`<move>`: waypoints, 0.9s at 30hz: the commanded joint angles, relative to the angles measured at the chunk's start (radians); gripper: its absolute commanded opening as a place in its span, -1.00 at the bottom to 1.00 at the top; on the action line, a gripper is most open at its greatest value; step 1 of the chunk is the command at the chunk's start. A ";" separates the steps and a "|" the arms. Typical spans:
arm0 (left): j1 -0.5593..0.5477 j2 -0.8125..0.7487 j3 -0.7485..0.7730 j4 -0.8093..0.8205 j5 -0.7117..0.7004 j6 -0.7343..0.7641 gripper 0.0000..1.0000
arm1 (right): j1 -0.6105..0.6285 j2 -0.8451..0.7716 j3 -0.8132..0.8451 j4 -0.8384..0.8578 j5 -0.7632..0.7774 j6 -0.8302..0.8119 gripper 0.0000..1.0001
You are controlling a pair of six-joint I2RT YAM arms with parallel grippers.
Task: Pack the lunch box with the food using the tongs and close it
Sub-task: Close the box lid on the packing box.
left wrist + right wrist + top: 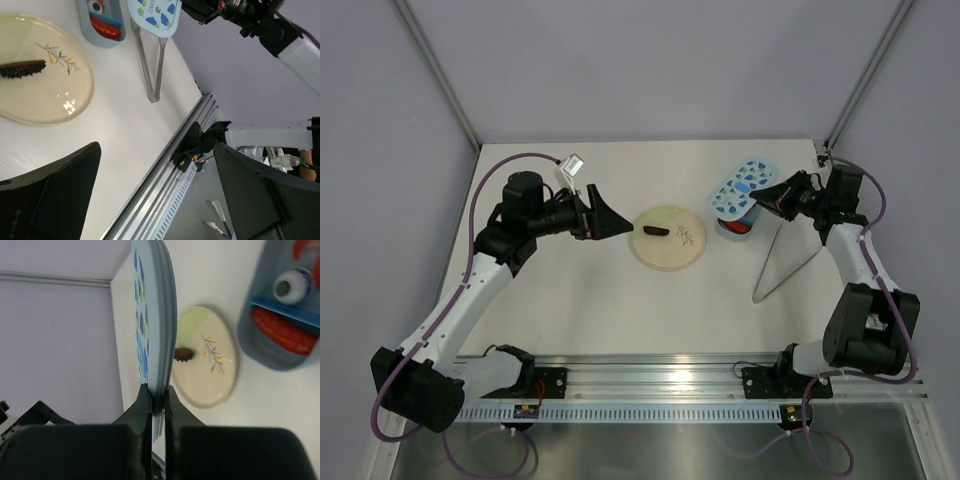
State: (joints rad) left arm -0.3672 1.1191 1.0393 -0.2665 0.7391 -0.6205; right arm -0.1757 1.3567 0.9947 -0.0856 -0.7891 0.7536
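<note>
My right gripper (766, 197) (157, 390) is shut on the edge of the blue dotted lid (741, 188) (156, 315) and holds it tilted above the lunch box (744, 226) (260, 347). The open lunch box holds a red sausage (282, 330) and a small round piece (291, 286). One dark brown food piece (655, 230) (22, 68) lies on the pale-yellow plate (670, 258) (50, 107). The tongs (783, 267) (150, 65) lie on the table to the right of the plate. Left of the plate, my left gripper (608, 213) (156, 147) stands open and empty.
The aluminium rail (650, 378) with the arm bases runs along the near table edge. Grey walls (620, 70) and corner posts close in the back and sides. The right arm's forearm (855, 255) passes just right of the tongs.
</note>
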 commanded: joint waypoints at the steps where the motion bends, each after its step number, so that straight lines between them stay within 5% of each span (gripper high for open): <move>1: 0.004 -0.033 0.038 -0.063 -0.060 0.059 0.98 | -0.056 0.096 0.044 -0.129 -0.107 -0.091 -1.00; 17: 0.004 -0.061 0.008 -0.112 -0.083 0.091 0.98 | -0.137 0.472 0.360 -0.475 -0.029 -0.378 -1.00; 27: 0.004 -0.062 0.008 -0.117 -0.081 0.094 0.98 | -0.137 0.610 0.545 -0.548 -0.002 -0.461 -1.00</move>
State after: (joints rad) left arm -0.3672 1.0817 1.0393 -0.3988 0.6682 -0.5457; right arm -0.3126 1.9350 1.4742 -0.5930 -0.7700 0.3447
